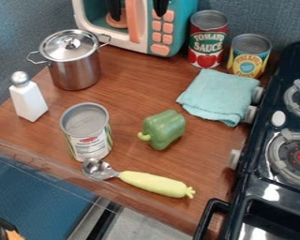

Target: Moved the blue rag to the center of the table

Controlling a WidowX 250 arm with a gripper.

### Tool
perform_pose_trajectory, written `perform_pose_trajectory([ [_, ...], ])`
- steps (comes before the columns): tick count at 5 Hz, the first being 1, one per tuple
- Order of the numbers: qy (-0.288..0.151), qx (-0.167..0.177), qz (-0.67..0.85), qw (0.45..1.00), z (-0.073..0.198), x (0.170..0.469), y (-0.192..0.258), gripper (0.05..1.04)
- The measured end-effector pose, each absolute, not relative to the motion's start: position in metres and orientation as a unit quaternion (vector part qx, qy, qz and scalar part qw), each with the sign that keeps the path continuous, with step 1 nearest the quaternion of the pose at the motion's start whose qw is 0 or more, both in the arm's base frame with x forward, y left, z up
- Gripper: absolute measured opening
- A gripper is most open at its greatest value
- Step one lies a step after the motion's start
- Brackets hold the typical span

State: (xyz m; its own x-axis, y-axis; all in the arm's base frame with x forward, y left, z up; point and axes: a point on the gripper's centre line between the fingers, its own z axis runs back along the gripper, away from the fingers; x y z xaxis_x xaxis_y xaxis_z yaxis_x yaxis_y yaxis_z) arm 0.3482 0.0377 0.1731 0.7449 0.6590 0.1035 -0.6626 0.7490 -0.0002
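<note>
"Where is your gripper?"

"My gripper point(137, 8) hangs at the far edge, by the front of the one toy microwave point(144, 28), its two fingers spread apart."

"And the blue rag?"

"The one blue rag point(220, 96) lies bunched on the far right of the table point(131, 86), beside the stove point(262, 173). It's to the right of my gripper, nearer and lower, well apart from it."

"How many cans?"

"Three: a red can point(208, 42) and a yellow-and-blue can point(248, 56) at the far right, beyond the rag, and a white-labelled can point(88, 136) at the near left."

"What else do you count?"

"One lidded steel pot point(75, 65), far left; one white shaker point(28, 101), left, nearer than the pot; one green bell pepper point(164, 129), around the middle; one scoop with a pale green handle point(153, 183), lying nearer than the pepper. The one stove, on the right, shows two burners point(296, 157)."
</note>
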Motion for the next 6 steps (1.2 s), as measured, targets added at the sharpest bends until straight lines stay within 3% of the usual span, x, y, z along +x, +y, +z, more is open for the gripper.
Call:
perform_pose_trajectory([
  [1,-0.033,0.022,0.356,0.934,0.159,0.35,0.038,1.001],
  [4,-0.049,0.006,0.347,0.937,0.097,0.39,-0.003,1.001],
  [6,-0.054,0.015,0.317,0.947,0.055,0.403,-0.03,1.001],
])
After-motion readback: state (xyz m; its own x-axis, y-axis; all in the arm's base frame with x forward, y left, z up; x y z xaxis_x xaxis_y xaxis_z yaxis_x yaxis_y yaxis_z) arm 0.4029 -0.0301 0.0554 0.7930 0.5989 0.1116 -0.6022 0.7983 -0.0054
